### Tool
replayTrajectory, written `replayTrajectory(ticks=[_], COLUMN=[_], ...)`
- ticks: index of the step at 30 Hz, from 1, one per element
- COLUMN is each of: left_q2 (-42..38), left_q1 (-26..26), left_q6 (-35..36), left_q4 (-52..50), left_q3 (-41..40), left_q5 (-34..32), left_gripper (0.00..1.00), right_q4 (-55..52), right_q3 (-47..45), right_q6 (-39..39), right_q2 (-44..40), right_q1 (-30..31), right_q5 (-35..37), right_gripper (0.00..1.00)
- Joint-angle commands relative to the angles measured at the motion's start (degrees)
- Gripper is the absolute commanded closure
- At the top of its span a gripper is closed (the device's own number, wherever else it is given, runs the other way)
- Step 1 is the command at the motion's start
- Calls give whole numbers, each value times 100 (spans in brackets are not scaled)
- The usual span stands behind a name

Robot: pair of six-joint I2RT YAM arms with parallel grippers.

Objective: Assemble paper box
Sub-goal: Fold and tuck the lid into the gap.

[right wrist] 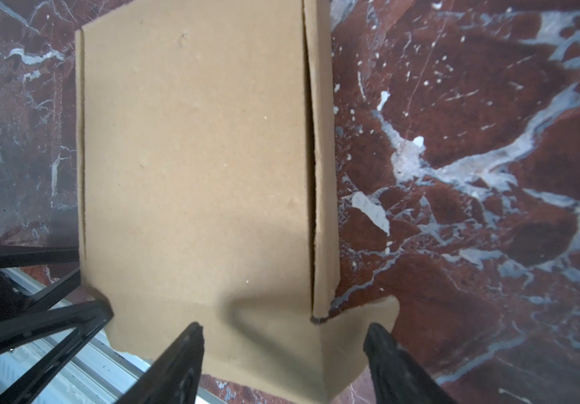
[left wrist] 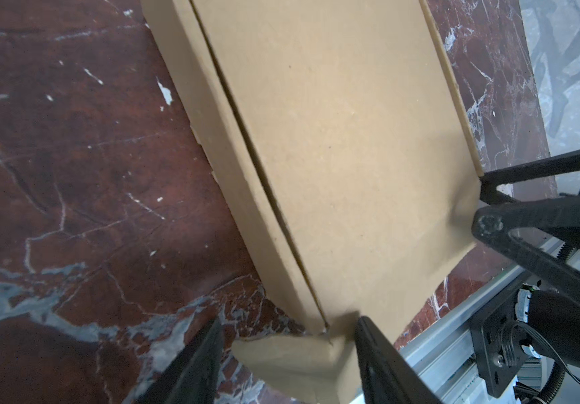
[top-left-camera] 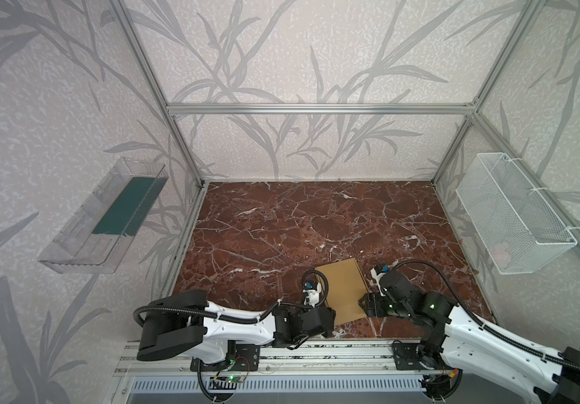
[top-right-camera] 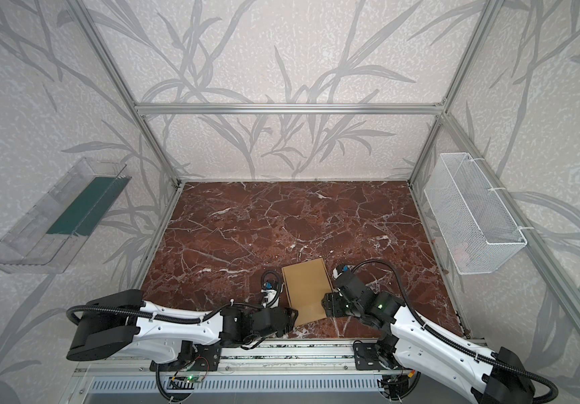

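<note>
Where the two arms meet at the near edge of the red marble table (top-left-camera: 281, 227), the paper box (top-left-camera: 342, 290) lies flat between them, a tan cardboard shape set slightly askew; both top views show it there (top-right-camera: 305, 290). Its lid (left wrist: 334, 140) is down, with a dark slit between it and the low side wall (left wrist: 232, 168) along one long edge. The left gripper (left wrist: 288, 323) sits at the box's near left corner with its jaws apart. One black finger (left wrist: 197, 363) is over the bare table, the other is over the edge of the lid, and a loose cardboard tab (left wrist: 288, 367) sticks out between them. Whether either finger presses on the cardboard cannot be told. The right gripper (right wrist: 283, 327) is at the near right corner, its jaws likewise apart. One of its fingers (right wrist: 176, 363) is over the lid, and the other is in front of a rounded tab (right wrist: 348, 339) that juts sideways past the end of the side wall. A metal rail (top-left-camera: 316, 353) runs just beyond the box's near end. A clear tray (top-left-camera: 103, 217) hangs on the left wall and a white wire basket (top-left-camera: 512, 213) on the right wall, both well apart from the box.
</note>
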Motion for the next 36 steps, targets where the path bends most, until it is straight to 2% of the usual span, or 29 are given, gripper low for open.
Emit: replayTrajectory(ticks=[1,9,14,25,36], left_q2=[71,86,249,172,152], left_q1=[-45,-152,-191,-201,-203], left_q6=[-123,-170,-136,-102,-25], left_q4=[88,-41,163,400,450], left_q3=[122,131,184,156,174], left_q5=[-75,-154,-130,-178,-184], left_gripper=[38,38,38,38,38], right_q4=[112,-81,149,502,494], right_q3=[-93,-32,-70,-215,-192], right_q6=[-75,-219,-284,-244,-158], right_q2=[39,52,260,128,41], right_q1=[33,33,33,33,33], right_q5=[-63,213,83,-287,-415], right_gripper=[27,24,22,22,29])
